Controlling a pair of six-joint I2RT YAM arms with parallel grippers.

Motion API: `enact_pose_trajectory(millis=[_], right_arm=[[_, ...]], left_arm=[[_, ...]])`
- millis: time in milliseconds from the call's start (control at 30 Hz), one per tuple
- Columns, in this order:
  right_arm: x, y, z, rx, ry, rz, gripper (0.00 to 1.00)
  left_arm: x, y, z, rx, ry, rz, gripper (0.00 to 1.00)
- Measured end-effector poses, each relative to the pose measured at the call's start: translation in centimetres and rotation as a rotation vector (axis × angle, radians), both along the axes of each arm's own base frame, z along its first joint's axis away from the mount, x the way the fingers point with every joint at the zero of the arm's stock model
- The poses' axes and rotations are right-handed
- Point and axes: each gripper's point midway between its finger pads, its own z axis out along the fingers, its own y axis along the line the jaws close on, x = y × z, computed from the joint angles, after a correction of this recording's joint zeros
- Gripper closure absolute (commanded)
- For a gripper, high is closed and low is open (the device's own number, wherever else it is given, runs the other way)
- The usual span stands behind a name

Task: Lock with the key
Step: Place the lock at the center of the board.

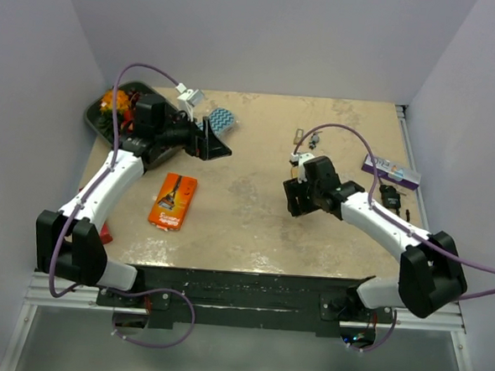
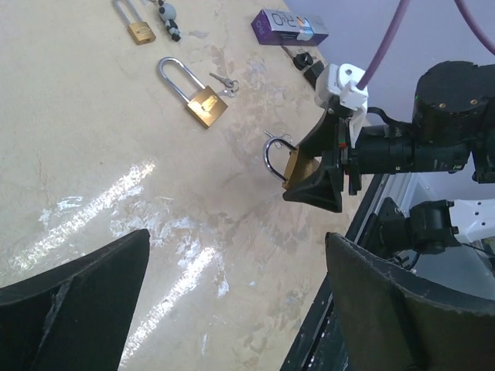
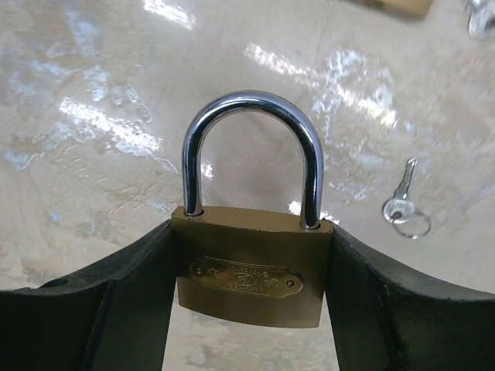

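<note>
While the right gripper (image 1: pixel 297 197) clamps one padlock (image 3: pixel 251 270) by its sides over the table (image 1: pixel 245 227), two more lie farther off: a long-shackled padlock (image 2: pixel 203 100) and a small padlock (image 2: pixel 139 29). One loose key (image 3: pixel 398 207) lies near the held one. The left gripper (image 2: pixel 236 255) is spread wide, holding nothing. The held padlock has a brass body, and both legs of its chrome shackle are seated. The tabletop is tan, scuffed and streaked with glare; the walls (image 1: pixel 265 35) are pale.
</note>
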Motion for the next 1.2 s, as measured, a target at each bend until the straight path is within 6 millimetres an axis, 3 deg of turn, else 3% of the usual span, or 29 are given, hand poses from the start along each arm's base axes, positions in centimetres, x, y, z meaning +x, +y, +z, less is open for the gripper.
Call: enact_pose_trajectory(millis=[267, 567, 767, 800, 900, 1033, 1067, 1200], right_arm=[[0.3, -1.8, -2.8, -0.001, 0.089, -0.276, 1.0], [2.2, -2.0, -5.9, -0.04, 0.167, -0.403, 0.99], [3.0, -1.4, -6.5, -0.033, 0.185, -0.43, 0.7], [3.0, -1.4, -6.6, -0.031, 0.187, -0.434, 0.59], [2.9, -1.5, -6.6, -0.03, 0.189, -0.443, 0.41], [2.9, -1.5, -6.6, -0.026, 0.195, -0.456, 0.28], [2.9, -1.6, -6.7, -0.027, 0.199, -0.458, 0.17], [3.2, -1.4, -6.4, -0.019, 0.204, -0.467, 0.02]], left_arm=[[0.2, 0.5, -1.5, 0.03, 0.016, 0.036, 0.01], [0.3, 0.9, -1.7, 0.054, -0.002, 0.058, 0.01], [0.4, 1.0, -1.7, 0.066, -0.021, 0.056, 0.01], [0.5, 1.0, -1.8, 0.068, -0.022, 0.057, 0.01], [0.5, 1.1, -1.8, 0.074, -0.025, 0.061, 0.01], [0.6, 1.2, -2.0, 0.084, -0.032, 0.063, 0.01], [0.6, 1.3, -2.0, 0.087, -0.034, 0.063, 0.01], [0.6, 1.3, -2.2, 0.091, -0.03, 0.064, 0.01]])
